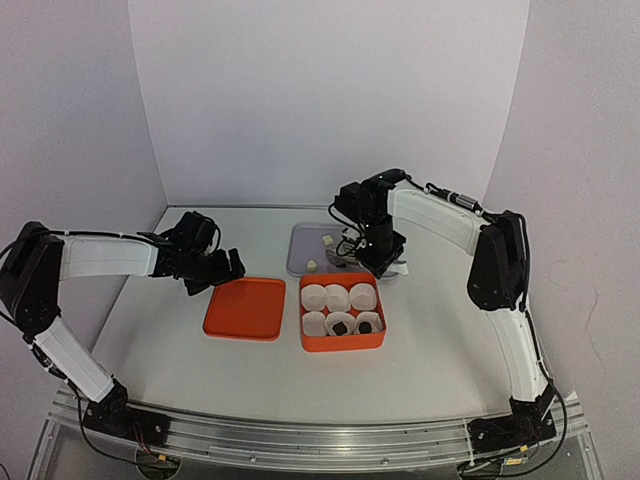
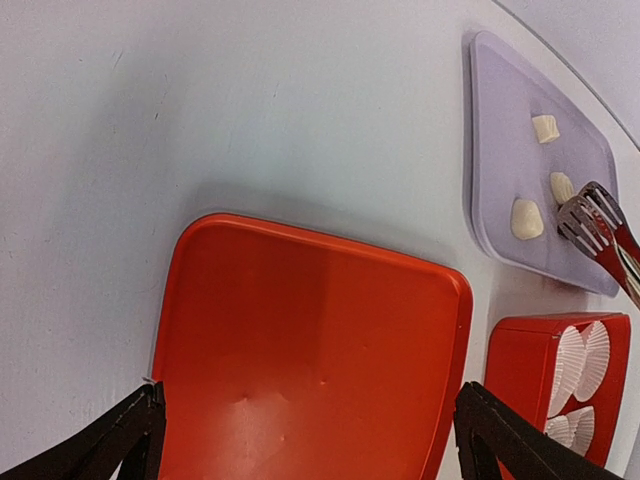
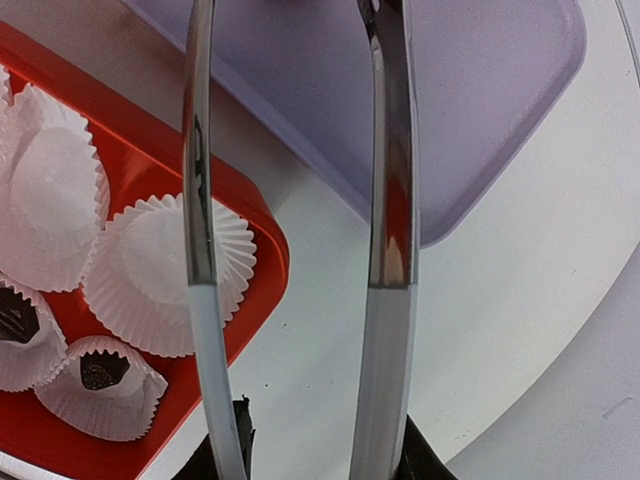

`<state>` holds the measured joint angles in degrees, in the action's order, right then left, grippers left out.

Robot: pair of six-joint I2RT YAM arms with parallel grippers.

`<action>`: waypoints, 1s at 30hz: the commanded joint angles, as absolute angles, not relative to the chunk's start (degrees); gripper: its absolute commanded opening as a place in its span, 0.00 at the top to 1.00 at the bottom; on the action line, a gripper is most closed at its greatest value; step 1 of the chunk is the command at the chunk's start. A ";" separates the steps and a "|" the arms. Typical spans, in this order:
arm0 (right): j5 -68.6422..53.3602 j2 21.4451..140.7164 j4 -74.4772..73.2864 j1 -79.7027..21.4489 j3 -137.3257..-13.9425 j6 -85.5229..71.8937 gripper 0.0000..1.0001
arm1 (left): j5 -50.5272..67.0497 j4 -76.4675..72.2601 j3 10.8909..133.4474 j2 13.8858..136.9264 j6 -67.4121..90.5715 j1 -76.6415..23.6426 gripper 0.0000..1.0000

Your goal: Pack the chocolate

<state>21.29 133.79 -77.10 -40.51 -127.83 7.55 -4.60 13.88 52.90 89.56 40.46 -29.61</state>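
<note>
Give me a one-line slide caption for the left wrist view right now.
Open left gripper flanks the orange lid; beyond it, tongs poised by three white chocolates on the purple tray.

The pale grey table (image 1: 440,350), its far edge running straight against the white backdrop, carries 3 things directly. A flat orange lid (image 1: 245,308) lies left of the middle. Just beside it on the right, a thin strip of table between them, sits an open orange box (image 1: 341,345). Behind the box, close but not touching, a flat lilac tray (image 1: 303,243) lies with rounded corners.
</note>
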 commanded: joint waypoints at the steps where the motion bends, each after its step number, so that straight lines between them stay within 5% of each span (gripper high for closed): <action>1: 22.95 134.44 -90.22 -40.09 -130.33 7.69 0.64 | -4.46 12.67 54.03 89.85 40.60 -29.44 0.00; 18: 24.73 136.60 -93.20 -39.47 -132.10 9.67 0.67 | -4.67 12.83 54.08 89.79 41.04 -29.42 0.00; 30: 24.98 135.56 -93.11 -39.47 -133.43 9.71 0.84 | -4.66 12.97 54.72 89.95 40.90 -29.44 0.00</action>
